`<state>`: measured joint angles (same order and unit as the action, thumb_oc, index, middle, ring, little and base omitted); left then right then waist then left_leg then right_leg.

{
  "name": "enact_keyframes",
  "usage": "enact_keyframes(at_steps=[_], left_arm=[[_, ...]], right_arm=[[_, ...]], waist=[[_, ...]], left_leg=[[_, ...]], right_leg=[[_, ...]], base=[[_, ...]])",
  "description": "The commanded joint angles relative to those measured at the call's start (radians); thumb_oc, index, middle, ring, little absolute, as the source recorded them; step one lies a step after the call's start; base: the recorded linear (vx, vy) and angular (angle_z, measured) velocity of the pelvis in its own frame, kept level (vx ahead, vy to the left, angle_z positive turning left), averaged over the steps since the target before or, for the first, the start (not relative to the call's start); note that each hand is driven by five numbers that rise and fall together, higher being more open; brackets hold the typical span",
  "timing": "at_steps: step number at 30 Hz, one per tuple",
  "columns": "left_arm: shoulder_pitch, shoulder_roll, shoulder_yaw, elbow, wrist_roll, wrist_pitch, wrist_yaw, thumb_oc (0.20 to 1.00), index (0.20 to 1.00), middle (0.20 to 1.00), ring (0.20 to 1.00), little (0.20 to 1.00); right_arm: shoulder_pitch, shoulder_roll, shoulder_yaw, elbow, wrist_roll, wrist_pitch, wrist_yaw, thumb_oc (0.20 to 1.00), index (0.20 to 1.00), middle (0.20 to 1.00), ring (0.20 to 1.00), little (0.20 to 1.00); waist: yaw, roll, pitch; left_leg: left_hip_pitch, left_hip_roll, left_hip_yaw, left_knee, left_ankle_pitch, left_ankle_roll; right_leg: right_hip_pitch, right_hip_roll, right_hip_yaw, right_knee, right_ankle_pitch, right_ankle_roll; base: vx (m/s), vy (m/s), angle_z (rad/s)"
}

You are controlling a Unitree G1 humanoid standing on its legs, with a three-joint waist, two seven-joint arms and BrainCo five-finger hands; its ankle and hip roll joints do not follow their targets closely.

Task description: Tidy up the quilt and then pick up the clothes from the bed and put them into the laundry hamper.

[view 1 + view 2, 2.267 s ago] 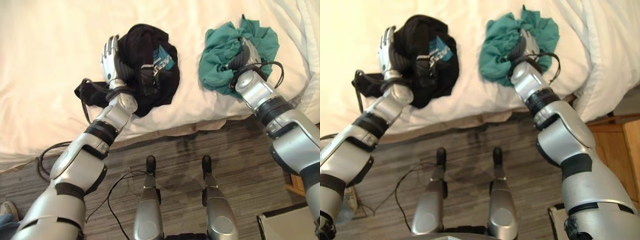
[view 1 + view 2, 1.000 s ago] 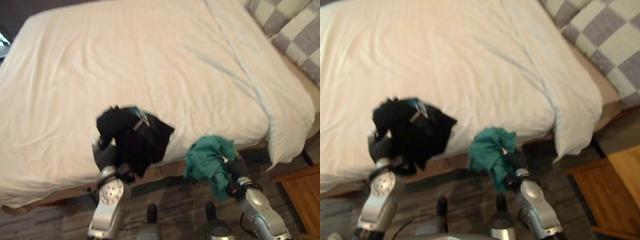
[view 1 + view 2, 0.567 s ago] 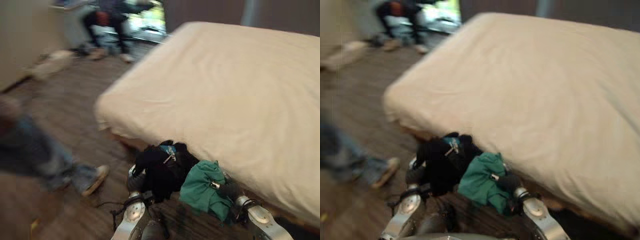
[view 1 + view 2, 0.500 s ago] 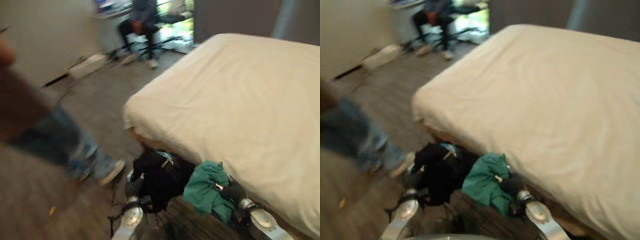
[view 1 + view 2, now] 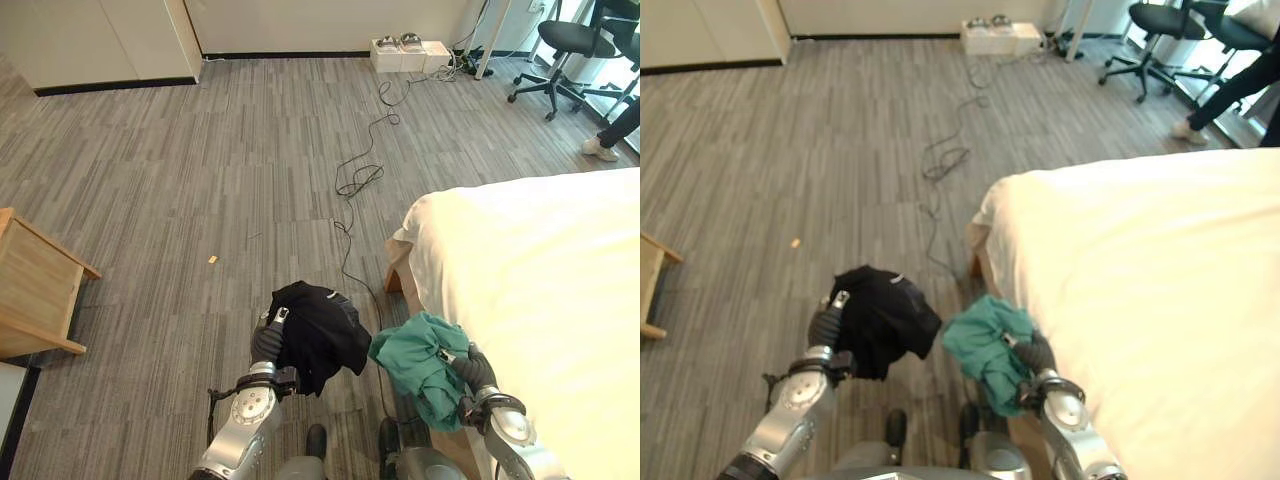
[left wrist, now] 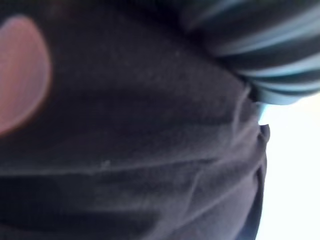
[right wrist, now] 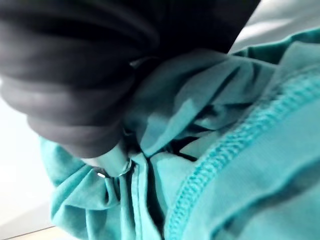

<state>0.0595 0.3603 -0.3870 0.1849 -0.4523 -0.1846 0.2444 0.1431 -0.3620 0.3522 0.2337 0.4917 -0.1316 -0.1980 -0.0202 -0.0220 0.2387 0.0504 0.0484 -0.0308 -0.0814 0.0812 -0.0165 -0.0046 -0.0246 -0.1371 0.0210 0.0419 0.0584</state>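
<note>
You had both hands loaded and raised over the grey plank floor (image 5: 200,180), off the near corner of the bed (image 5: 540,290).

Left hand (image 5: 266,340): held up well clear of the bed, out on the side away from it. The black garment (image 5: 318,335) was bunched over it and hung down past the wrist. The fingers were mostly buried in the cloth, but you could see them curled into the bundle, so the hand was closed around it. In the left wrist view dark fabric (image 6: 130,150) pressed right against the lens.

Right hand (image 5: 475,368): just beside the bed's edge, close to the corner. The teal garment (image 5: 420,362) was wadded in front of it and drooped below it. In the right wrist view the dark cover sat against crumpled teal cloth (image 7: 210,150), with a finger pushed into the folds, so the hand was clenched around that garment.

The two bundles hung near each other, the black one farther from the bed, the teal one between it and the mattress.

The bed lay smooth and cream-white with no clothes on the part you could see.

Farther from the bed: a loose cable (image 5: 358,180) trailing across the floor, a wooden cabinet (image 5: 35,290) well off to the far side, and an office chair (image 5: 570,45) beyond the bed's far corner, with a person's leg and white shoe (image 5: 602,147) beside it.
</note>
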Motion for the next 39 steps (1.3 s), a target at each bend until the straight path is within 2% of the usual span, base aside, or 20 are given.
enact_keyframes(at_steps=[1,8,13,15,17,18,19,21,22,24,26,28,30,33,34,35,36,37,38,39], left_arm=[[-0.087,-0.04,-0.066,0.085,0.046,0.124,-0.139,0.2,0.2,0.2,0.2,0.2],[-0.075,-0.043,-0.059,0.086,0.041,0.129,-0.11,0.2,0.2,0.2,0.2,0.2],[-0.056,-0.01,-0.009,0.045,-0.005,0.122,-0.056,0.2,0.2,0.2,0.2,0.2],[-0.02,0.007,0.028,0.02,-0.039,0.117,-0.059,0.2,0.2,0.2,0.2,0.2],[0.012,0.028,0.065,0.0,-0.055,0.122,-0.092,0.2,0.2,0.2,0.2,0.2],[0.019,0.032,0.075,-0.005,-0.055,0.13,-0.1,0.2,0.2,0.2,0.2,0.2],[0.023,0.029,0.078,-0.001,-0.053,0.131,-0.097,0.2,0.2,0.2,0.2,0.2],[0.029,0.021,0.079,0.022,-0.057,0.107,-0.091,0.2,0.2,0.2,0.2,0.2],[0.037,0.017,0.078,0.029,-0.062,0.086,-0.081,0.2,0.2,0.2,0.2,0.2],[0.056,0.023,0.085,0.007,-0.061,0.088,-0.092,0.2,0.2,0.2,0.2,0.2],[0.074,0.032,0.072,0.002,-0.043,0.087,-0.122,0.2,0.2,0.2,0.2,0.2],[0.075,0.025,0.054,0.024,-0.037,0.071,-0.127,0.2,0.2,0.2,0.2,0.2],[0.083,0.014,0.039,0.057,-0.006,0.05,-0.16,0.2,0.2,0.2,0.2,0.2],[0.078,-0.008,0.015,0.117,0.023,0.016,-0.189,0.2,0.2,0.2,0.2,0.2],[0.039,-0.023,0.008,0.146,0.025,0.02,-0.182,0.2,0.2,0.2,0.2,0.2],[0.032,-0.024,0.007,0.149,0.026,0.02,-0.181,0.2,0.2,0.2,0.2,0.2],[0.01,-0.03,0.004,0.146,0.018,0.034,-0.17,0.2,0.2,0.2,0.2,0.2],[-0.01,-0.043,-0.002,0.143,0.003,0.04,-0.14,0.2,0.2,0.2,0.2,0.2],[-0.031,-0.055,-0.009,0.131,-0.012,0.061,-0.113,0.2,0.2,0.2,0.2,0.2],[-0.046,-0.062,-0.015,0.122,-0.027,0.077,-0.097,0.2,0.2,0.2,0.2,0.2]], right_arm=[[0.011,0.046,-0.026,-0.066,0.136,0.055,-0.173,0.2,0.2,0.2,0.2,0.2],[0.018,0.04,-0.024,-0.063,0.134,0.069,-0.152,0.2,0.2,0.2,0.2,0.2],[-0.007,0.037,0.015,-0.057,0.106,0.06,-0.133,0.2,0.2,0.2,0.2,0.2],[-0.002,0.044,0.026,-0.043,0.062,0.06,-0.107,0.2,0.2,0.2,0.2,0.2],[0.013,0.044,0.007,-0.024,0.028,0.046,-0.068,0.2,0.2,0.2,0.2,0.2],[0.015,0.042,-0.002,-0.019,0.028,0.046,-0.056,0.2,0.2,0.2,0.2,0.2],[0.016,0.039,-0.008,-0.014,0.027,0.045,-0.041,0.2,0.2,0.2,0.2,0.2],[0.026,0.026,-0.01,-0.021,0.007,0.045,0.002,0.2,0.2,0.2,0.2,0.2],[0.034,0.015,-0.006,-0.037,0.003,0.049,0.032,0.2,0.2,0.2,0.2,0.2],[0.053,-0.003,0.001,-0.086,0.01,0.06,0.056,0.2,0.2,0.2,0.2,0.2],[0.084,-0.027,0.004,-0.142,0.038,0.07,0.069,0.2,0.2,0.2,0.2,0.2],[0.083,-0.033,0.01,-0.155,0.048,0.074,0.064,0.2,0.2,0.2,0.2,0.2],[0.078,-0.026,0.016,-0.16,0.081,0.075,0.011,0.2,0.2,0.2,0.2,0.2],[0.071,-0.016,-0.005,-0.15,0.121,0.074,-0.046,0.2,0.2,0.2,0.2,0.2],[0.059,-0.014,-0.024,-0.139,0.144,0.081,-0.054,0.2,0.2,0.2,0.2,0.2],[0.057,-0.014,-0.026,-0.138,0.147,0.081,-0.055,0.2,0.2,0.2,0.2,0.2],[0.05,-0.012,-0.037,-0.136,0.15,0.096,-0.06,0.2,0.2,0.2,0.2,0.2],[0.039,-0.017,-0.049,-0.122,0.147,0.112,-0.048,0.2,0.2,0.2,0.2,0.2],[0.022,-0.02,-0.051,-0.097,0.145,0.119,-0.042,0.2,0.2,0.2,0.2,0.2],[0.011,-0.022,-0.05,-0.077,0.143,0.118,-0.037,0.2,0.2,0.2,0.2,0.2]], waist=[[0.027,0.03,-0.063],[0.028,0.027,-0.058],[0.029,0.014,-0.027],[0.031,0.013,-0.038],[0.033,0.014,-0.048],[0.035,0.015,-0.048],[0.04,0.017,-0.046],[0.045,0.031,-0.028],[0.05,0.033,-0.015],[0.044,0.026,0.013],[0.003,0.005,0.021],[-0.014,-0.006,0.022],[-0.024,-0.008,0.02],[-0.032,0.009,-0.006],[-0.044,0.026,-0.018],[-0.047,0.026,-0.021],[-0.05,0.034,-0.021],[-0.051,0.041,-0.014],[-0.037,0.034,0.001],[-0.024,0.029,0.016]], left_leg=[[-0.081,-0.034,0.051,-0.006,-0.003,0.002],[-0.074,-0.03,0.032,0.006,-0.01,0.002],[-0.096,-0.015,0.078,0.1,-0.062,0.013],[-0.09,-0.016,0.083,0.117,-0.08,0.021],[-0.103,-0.025,0.095,0.148,-0.102,0.045],[-0.11,-0.029,0.102,0.154,-0.106,0.059],[-0.12,-0.039,0.107,0.174,-0.116,0.079],[-0.125,-0.047,0.105,0.195,-0.133,0.115],[-0.122,-0.056,0.102,0.205,-0.143,0.125],[-0.115,-0.08,0.08,0.234,-0.167,0.132],[-0.085,-0.122,0.02,0.232,-0.195,0.126],[-0.05,-0.146,0.008,0.227,-0.227,0.124],[-0.011,-0.159,0.015,0.23,-0.255,0.122],[0.028,-0.132,0.05,0.254,-0.26,0.096],[0.048,-0.069,0.124,0.351,-0.21,0.058],[0.046,-0.062,0.133,0.364,-0.196,0.053],[0.038,-0.003,0.168,0.464,-0.155,0.024],[0.006,0.039,0.172,0.58,-0.091,-0.008],[-0.084,0.048,0.158,0.769,-0.042,-0.035],[-0.164,0.044,0.144,0.877,-0.01,-0.047]], right_leg=[[0.063,-0.108,-0.13,-0.083,-0.013,0.088],[0.054,-0.108,-0.102,-0.061,-0.022,0.085],[0.022,-0.137,-0.07,-0.002,-0.033,0.088],[0.024,-0.159,-0.059,0.026,-0.046,0.097],[0.003,-0.189,-0.039,0.142,-0.068,0.106],[-0.005,-0.2,-0.035,0.191,-0.059,0.105],[-0.05,-0.23,-0.02,0.321,-0.019,0.102],[-0.12,-0.24,0.0,0.571,0.039,0.085],[-0.153,-0.248,-0.005,0.627,0.075,0.078],[-0.202,-0.201,0.004,0.604,0.065,0.078],[-0.251,-0.113,0.013,0.4,0.054,0.072],[-0.264,-0.106,-0.023,0.272,0.074,0.077],[-0.26,-0.096,-0.053,0.198,0.076,0.087],[-0.227,-0.108,-0.098,0.182,0.03,0.077],[-0.199,-0.113,-0.138,0.199,-0.015,0.059],[-0.196,-0.116,-0.144,0.197,-0.017,0.055],[-0.178,-0.12,-0.162,0.216,-0.059,0.051],[-0.159,-0.11,-0.171,0.231,-0.094,0.026],[-0.129,-0.114,-0.174,0.232,-0.116,-0.002],[-0.1,-0.116,-0.171,0.225,-0.122,-0.018]], base=[[0.0,0.0,0.0],[0.05,0.003,-0.05],[0.08,0.095,-0.08],[0.22,0.321,-0.28],[0.22,0.315,-0.34],[0.17,0.261,-0.16],[0.17,0.257,0.08],[0.2,0.246,0.13],[0.29,0.11,0.17],[0.3,-0.04,0.08],[0.38,-0.15,0.36],[0.39,-0.104,0.75],[0.45,-0.071,0.56],[0.41,-0.051,0.27],[0.27,-0.05,0.0],[0.42,-0.077,0.11],[0.38,-0.083,0.32],[0.47,-0.154,0.62],[0.36,-0.16,0.47],[0.39,-0.076,0.32]])
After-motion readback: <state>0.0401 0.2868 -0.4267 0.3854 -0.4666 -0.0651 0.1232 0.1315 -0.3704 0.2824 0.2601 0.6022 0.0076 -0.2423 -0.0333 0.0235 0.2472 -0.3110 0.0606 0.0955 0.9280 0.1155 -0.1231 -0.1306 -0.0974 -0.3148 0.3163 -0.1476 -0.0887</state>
